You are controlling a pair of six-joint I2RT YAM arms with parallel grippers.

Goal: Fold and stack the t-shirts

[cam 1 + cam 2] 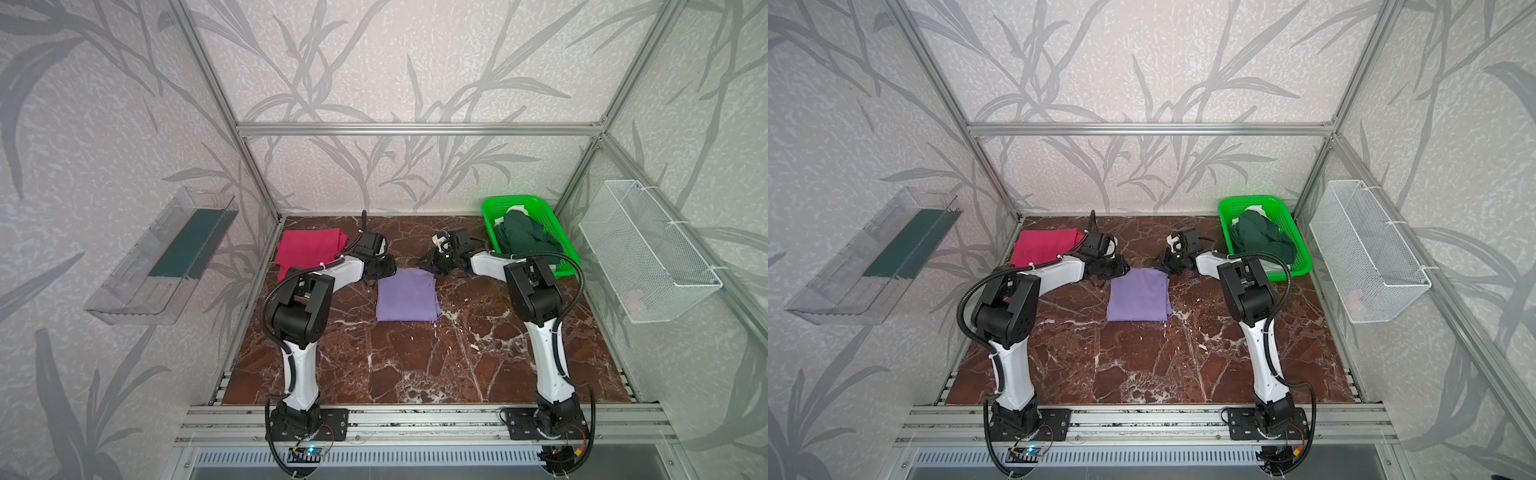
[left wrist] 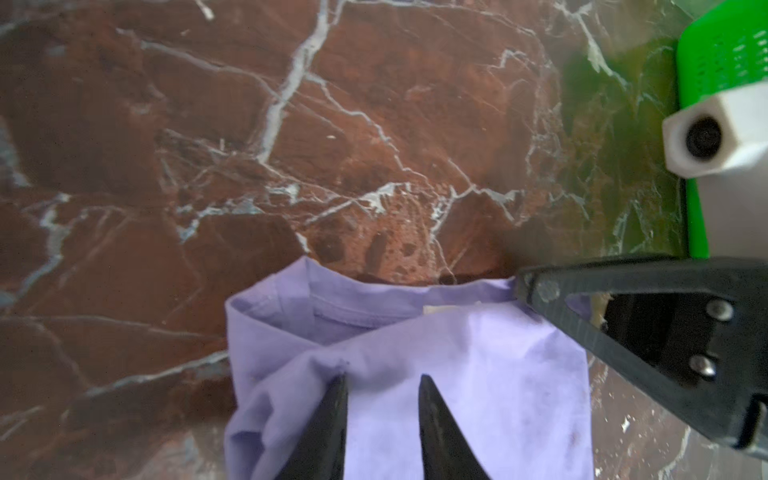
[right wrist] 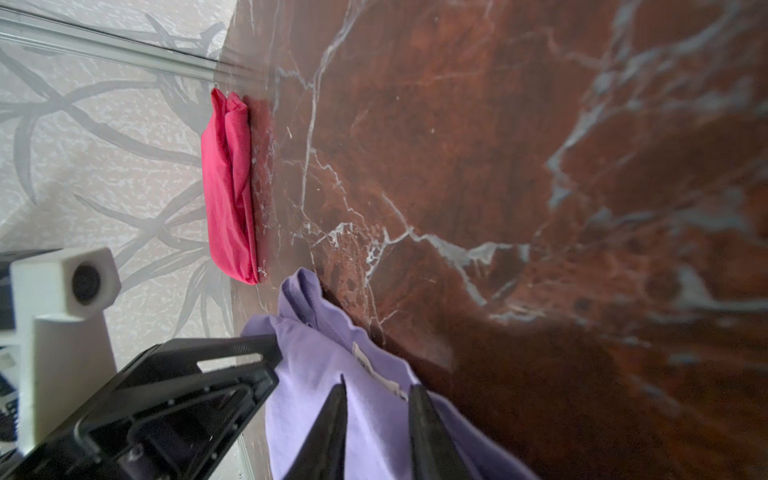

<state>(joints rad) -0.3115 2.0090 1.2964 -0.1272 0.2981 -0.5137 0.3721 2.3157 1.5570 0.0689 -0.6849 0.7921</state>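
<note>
Magenta t-shirt (image 1: pixel 307 247): near corner hidden behind left arm (image 1: pixel 345 268). White garment (image 1: pixel 517 208) in green basket (image 1: pixel 487 216): mostly covered by dark green garment (image 1: pixel 523 237).

The lavender t-shirt (image 1: pixel 407 300) and magenta t-shirt (image 1: pixel 309 249) contrast with the green basket (image 1: pixel 559 232) and white-veined red-brown tabletop (image 1: pixel 415 365).

Both my arms (image 1: pixel 300 365) are white shells on black joints, trailing ribbed black cables (image 1: pixel 266 311). My right hand (image 3: pixel 379 386) is black, with silver screws (image 2: pixel 721 309) and a white camera block (image 2: pixel 715 137).
</note>
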